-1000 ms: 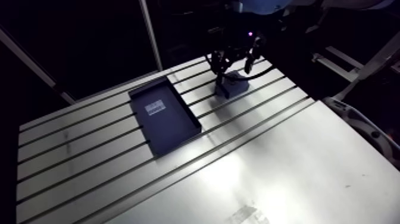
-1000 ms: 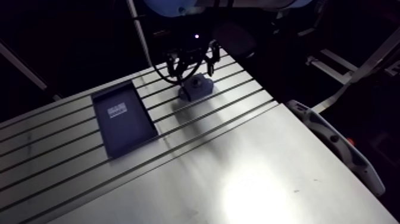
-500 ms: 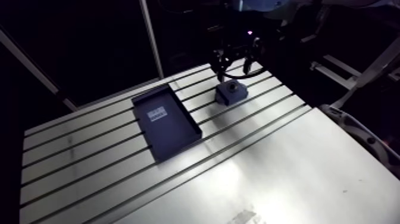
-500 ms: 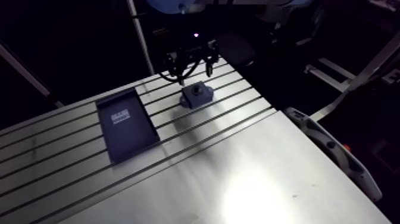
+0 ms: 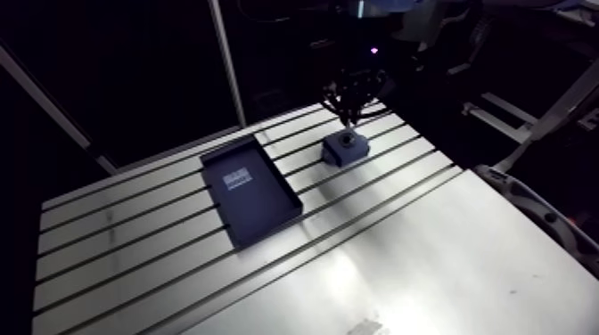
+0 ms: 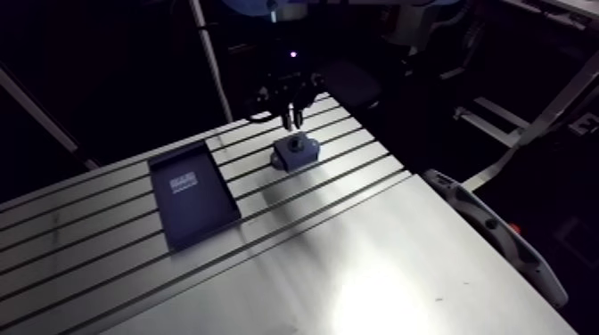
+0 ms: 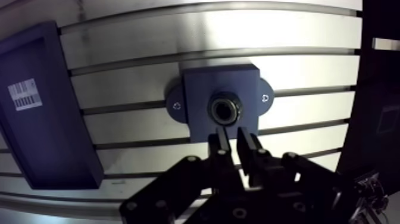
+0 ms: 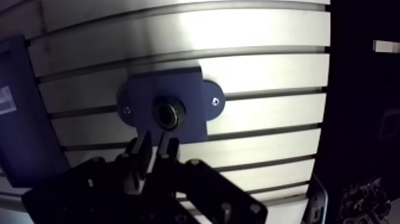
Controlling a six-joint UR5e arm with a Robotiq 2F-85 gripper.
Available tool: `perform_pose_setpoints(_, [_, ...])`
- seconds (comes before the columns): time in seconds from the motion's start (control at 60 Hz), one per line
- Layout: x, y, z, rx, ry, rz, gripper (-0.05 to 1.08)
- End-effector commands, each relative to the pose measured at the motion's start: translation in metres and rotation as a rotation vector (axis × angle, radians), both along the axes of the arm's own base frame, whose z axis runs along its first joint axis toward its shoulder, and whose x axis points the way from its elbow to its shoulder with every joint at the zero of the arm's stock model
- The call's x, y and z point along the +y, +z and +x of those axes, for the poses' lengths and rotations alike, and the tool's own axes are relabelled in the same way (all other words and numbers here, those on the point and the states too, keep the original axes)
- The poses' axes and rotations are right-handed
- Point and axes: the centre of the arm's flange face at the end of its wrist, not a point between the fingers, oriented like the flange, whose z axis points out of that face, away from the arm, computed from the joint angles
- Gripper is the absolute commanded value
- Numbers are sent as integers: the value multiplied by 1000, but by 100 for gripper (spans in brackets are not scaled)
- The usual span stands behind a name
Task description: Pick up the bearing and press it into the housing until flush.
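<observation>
Showing an unreadable barcode label (image 7: 24,95), tray (image 7: 59,143) sits near housing (image 7: 199,86).

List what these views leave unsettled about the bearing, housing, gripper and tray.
- Whether the bearing sits flush in the housing or proud: the wrist view looks straight down, hiding height, and both are too small in the arm view.
- How high the gripper hangs over the housing: same reason.
- The tray: cut off by the wrist view's edge; its label print is too small to read.
</observation>
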Motion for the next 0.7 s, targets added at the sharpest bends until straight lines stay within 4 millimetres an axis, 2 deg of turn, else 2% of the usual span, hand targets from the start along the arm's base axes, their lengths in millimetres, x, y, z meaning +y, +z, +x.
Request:
perform_pose_setpoints(0.017, [-1,-3,2,-5,0,-5,91])
perform_pose_setpoints(0.367, [0,-5,0,5,0,0,94])
perform_pose_setpoints(0.7, [2,-19,-3,5,0,-2,96])
